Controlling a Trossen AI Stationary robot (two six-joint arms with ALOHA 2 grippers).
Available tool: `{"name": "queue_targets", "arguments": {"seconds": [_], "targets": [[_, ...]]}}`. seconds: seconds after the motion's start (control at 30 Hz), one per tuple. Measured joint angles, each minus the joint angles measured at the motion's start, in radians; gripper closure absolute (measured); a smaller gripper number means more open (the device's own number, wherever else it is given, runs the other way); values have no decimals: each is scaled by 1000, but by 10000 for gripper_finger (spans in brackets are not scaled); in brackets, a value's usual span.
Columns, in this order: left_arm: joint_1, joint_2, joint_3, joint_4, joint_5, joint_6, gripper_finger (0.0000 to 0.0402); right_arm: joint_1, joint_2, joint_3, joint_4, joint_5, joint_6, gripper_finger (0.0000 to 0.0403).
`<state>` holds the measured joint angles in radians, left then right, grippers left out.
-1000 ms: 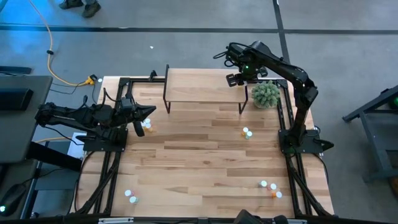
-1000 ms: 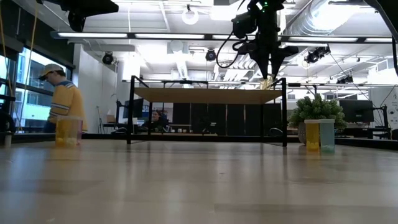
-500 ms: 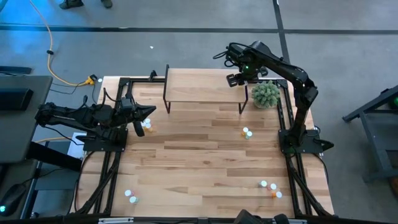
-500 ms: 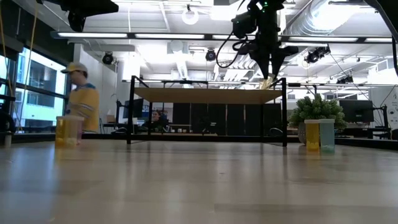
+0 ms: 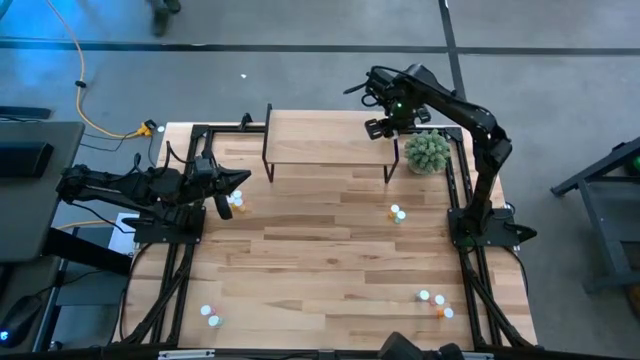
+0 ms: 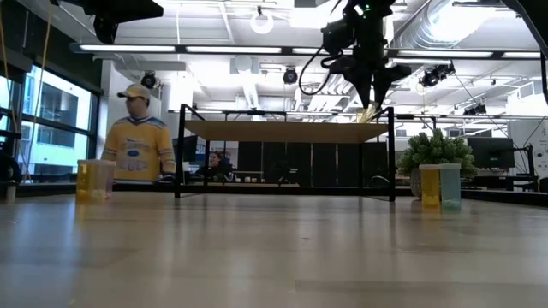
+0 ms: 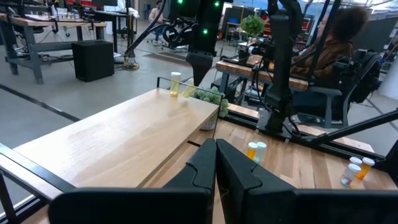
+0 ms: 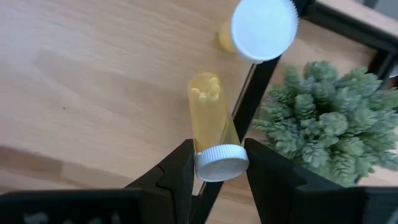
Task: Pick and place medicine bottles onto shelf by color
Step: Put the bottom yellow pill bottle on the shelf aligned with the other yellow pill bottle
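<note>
Yellow bottle [image 8: 211,124] in right tool [image 8: 217,163], beside plant [image 8: 323,124].

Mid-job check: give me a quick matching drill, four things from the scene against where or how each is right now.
1. right gripper
2. left gripper
3. plant
4. second yellow bottle

a. standing on the shelf
b. on the table by the shelf's right end
c. shut, empty, over the table's left edge
d. over the shelf's right end, holding a yellow bottle

Pairs: 1-d, 2-c, 3-b, 4-a
</note>
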<state>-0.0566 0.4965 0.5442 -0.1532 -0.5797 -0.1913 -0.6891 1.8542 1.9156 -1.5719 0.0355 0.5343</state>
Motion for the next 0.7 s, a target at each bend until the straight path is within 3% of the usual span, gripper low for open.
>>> {"name": "queue_targets", "arguments": {"seconds": [0.7], "targets": [[0, 0, 0, 0, -8, -15, 402, -27, -8, 0, 27, -13, -64, 278]]}}
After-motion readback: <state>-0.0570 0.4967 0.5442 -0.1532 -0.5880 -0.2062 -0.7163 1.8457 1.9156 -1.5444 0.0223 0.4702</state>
